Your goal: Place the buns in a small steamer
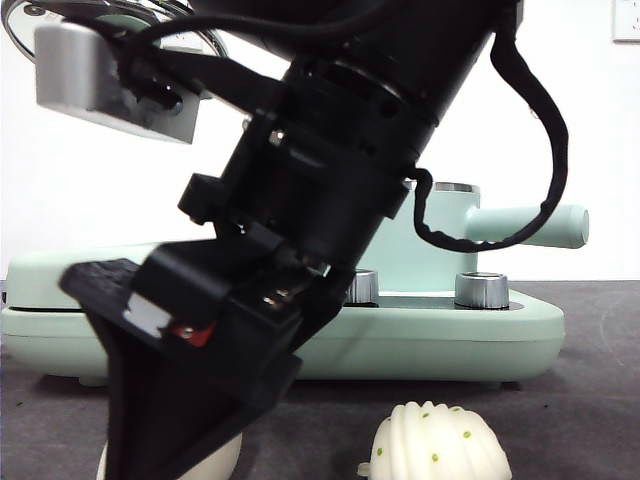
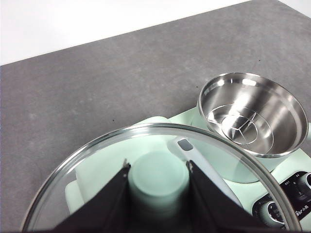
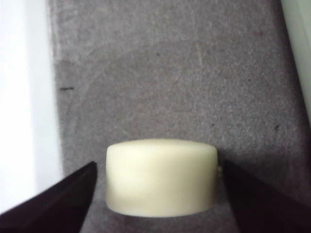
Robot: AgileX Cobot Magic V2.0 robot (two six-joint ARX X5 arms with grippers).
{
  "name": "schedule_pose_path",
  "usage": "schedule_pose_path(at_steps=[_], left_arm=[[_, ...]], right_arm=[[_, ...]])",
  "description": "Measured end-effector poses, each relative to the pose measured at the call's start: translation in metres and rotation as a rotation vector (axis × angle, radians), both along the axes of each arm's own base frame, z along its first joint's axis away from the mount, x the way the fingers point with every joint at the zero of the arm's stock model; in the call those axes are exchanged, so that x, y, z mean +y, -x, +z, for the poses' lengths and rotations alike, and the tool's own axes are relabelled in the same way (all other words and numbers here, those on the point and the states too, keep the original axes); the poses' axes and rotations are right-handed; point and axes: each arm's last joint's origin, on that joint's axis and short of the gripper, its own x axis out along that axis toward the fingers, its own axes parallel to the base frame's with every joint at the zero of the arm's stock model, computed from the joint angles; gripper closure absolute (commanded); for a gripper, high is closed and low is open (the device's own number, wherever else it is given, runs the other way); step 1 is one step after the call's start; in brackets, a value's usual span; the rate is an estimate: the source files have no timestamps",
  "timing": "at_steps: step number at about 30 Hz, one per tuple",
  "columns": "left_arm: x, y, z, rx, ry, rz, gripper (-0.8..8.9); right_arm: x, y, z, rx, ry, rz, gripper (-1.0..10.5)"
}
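The smooth cream bun lies on the grey table between the jaws of my right gripper, which is open, with a small gap on each side. In the front view this gripper reaches down at the lower left and hides most of that bun. The ribbed bun with green specks sits untouched to its right. My left gripper is shut on the green knob of the glass lid, held above the table. The small steamer stands uncovered, its steel inside empty.
The steamer sits on a wide mint-green appliance base with steel knobs along its front. The steamer's long handle sticks out to the right. The lid's rim shows at the top left. A white wall stands behind.
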Motion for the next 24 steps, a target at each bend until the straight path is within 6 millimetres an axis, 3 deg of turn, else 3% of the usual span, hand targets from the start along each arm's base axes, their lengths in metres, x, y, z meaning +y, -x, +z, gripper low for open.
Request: schedule_pose_path(at_steps=[3, 13, 16, 24], left_arm=[[0.0, 0.0, 0.0, -0.001, -0.001, -0.001, 8.03], [0.0, 0.0, 0.0, -0.002, -0.001, 0.0, 8.03], [0.0, 0.0, 0.0, -0.003, -0.001, -0.001, 8.03], [0.0, 0.0, 0.0, -0.004, 0.0, 0.0, 8.03]], right_arm=[[-0.001, 0.0, 0.0, 0.007, 0.006, -0.007, 6.8], [-0.005, 0.003, 0.008, 0.087, 0.027, -0.081, 6.8], [-0.009, 0.004, 0.03, 0.103, 0.013, -0.118, 6.8], [-0.038, -0.006, 0.118, 0.113, -0.02, -0.358, 6.8]])
